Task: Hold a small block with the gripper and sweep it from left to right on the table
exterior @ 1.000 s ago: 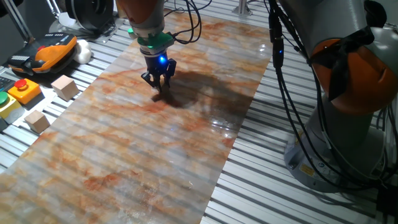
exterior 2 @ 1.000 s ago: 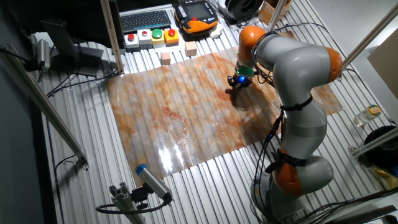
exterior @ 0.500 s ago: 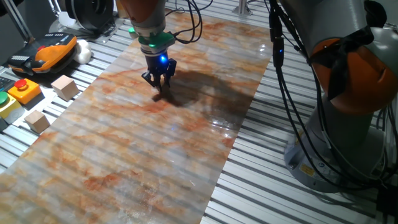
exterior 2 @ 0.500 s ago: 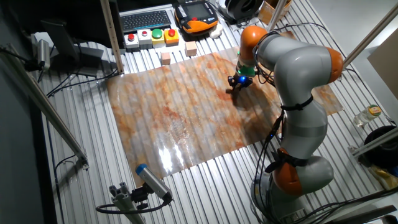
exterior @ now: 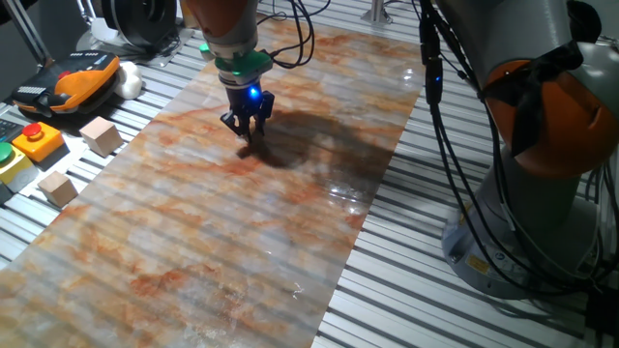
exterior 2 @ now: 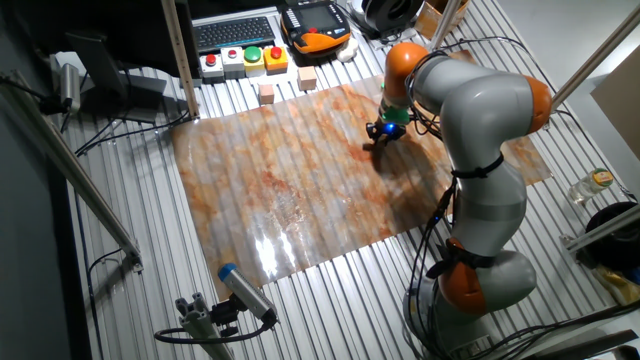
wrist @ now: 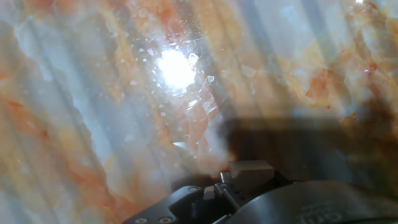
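Note:
My gripper (exterior: 250,137) stands upright with its tips down on the marbled orange, brown and grey sheet (exterior: 242,227) near its far end, a blue light lit on the hand. Its fingers are partly open. In the other fixed view the gripper (exterior 2: 378,141) is at the sheet's (exterior 2: 270,180) right part. In the hand view a small pale tan squarish face, the small block (wrist: 249,172), sits pinched at the bottom of the picture, close over the glossy sheet (wrist: 93,93). The block is too small to make out in the fixed views.
Two larger pale wooden cubes (exterior: 101,134) (exterior: 57,188) lie on the ribbed metal table (exterior: 416,242) left of the sheet, next to a button box (exterior: 37,140) and an orange pendant (exterior: 77,77). The arm's base and cables (exterior: 542,145) stand on the right.

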Available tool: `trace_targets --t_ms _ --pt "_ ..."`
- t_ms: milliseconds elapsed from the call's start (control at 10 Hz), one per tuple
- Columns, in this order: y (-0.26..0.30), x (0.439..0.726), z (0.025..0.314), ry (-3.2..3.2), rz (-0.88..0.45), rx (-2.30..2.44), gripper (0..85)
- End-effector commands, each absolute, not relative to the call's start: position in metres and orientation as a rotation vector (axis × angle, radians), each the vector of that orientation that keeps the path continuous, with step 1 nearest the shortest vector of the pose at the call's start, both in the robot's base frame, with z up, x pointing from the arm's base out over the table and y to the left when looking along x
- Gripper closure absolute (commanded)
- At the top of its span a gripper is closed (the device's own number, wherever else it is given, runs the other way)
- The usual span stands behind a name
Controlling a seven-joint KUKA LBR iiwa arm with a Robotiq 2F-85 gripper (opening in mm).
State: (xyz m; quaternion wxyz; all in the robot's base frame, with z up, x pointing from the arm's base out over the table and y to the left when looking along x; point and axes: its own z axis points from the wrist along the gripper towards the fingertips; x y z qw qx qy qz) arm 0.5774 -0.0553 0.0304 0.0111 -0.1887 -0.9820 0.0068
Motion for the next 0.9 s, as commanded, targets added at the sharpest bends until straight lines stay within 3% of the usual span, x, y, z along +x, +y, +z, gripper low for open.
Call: trace_targets --t_ms 0,800 --pt "-0.0554 0.5774 0.0305 -3.065 0.022 -0.591 85.0" --pt "-0.0530 0.5785 0.0304 -3.058 0.025 -0.592 85.0"
